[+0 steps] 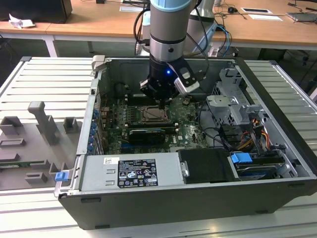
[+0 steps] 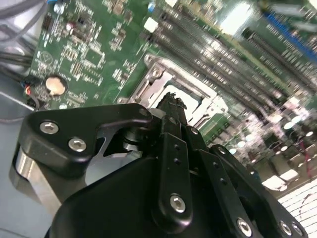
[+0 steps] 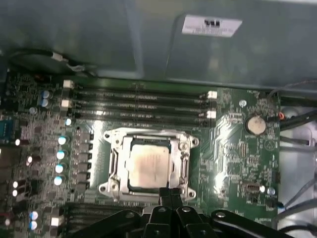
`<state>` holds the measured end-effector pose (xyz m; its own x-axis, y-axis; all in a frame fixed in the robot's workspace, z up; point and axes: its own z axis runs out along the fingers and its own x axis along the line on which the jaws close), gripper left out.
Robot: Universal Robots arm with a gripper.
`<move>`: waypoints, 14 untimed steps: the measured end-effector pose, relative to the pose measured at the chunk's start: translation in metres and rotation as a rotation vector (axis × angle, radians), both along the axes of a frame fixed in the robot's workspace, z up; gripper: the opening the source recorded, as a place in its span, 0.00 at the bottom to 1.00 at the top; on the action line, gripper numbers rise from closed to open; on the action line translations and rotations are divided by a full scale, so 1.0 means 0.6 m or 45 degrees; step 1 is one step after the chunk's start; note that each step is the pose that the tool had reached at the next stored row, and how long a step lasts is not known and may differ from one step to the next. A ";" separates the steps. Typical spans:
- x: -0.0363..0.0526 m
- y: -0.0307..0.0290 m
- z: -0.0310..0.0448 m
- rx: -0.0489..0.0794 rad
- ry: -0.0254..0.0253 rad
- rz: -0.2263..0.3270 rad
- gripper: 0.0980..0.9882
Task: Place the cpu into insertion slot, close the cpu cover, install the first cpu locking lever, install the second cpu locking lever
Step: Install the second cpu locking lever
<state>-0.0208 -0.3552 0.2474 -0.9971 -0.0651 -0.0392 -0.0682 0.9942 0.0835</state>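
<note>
Exterior view: the arm reaches down into the open computer case [image 1: 277, 163]; the gripper [image 1: 162, 102] hangs just above the far edge of the socket [image 1: 156, 115] on the green board [image 1: 185, 130].

Second wrist view: the gripper [image 2: 172, 101] has its fingers pressed together, nothing between them, tips just over the near rim of the cover [image 2: 163, 74]. A round coin battery [image 2: 56, 85] lies well off to one side.

First wrist view: the chip [image 3: 148, 166] lies seated in the socket [image 3: 115, 163], silver top up, right ahead of the fingertips [image 3: 170, 194]. The cover [image 3: 184, 163] lies flat, framing the chip. Memory slots [image 3: 138, 105] run beyond the socket, far from the gripper.
</note>
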 end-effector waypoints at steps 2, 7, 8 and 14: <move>0.000 -0.0072 0.000 0.000 0.0052 0.000 0.01; 0.000 -0.0179 -0.002 0.001 0.0114 0.000 0.01; 0.000 -0.0188 -0.002 0.001 0.0113 0.000 0.01; -0.008 -0.0203 -0.002 0.001 0.0113 0.000 0.01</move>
<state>-0.0259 -0.3674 0.2462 -0.9974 -0.0651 -0.0304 -0.0675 0.9941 0.0849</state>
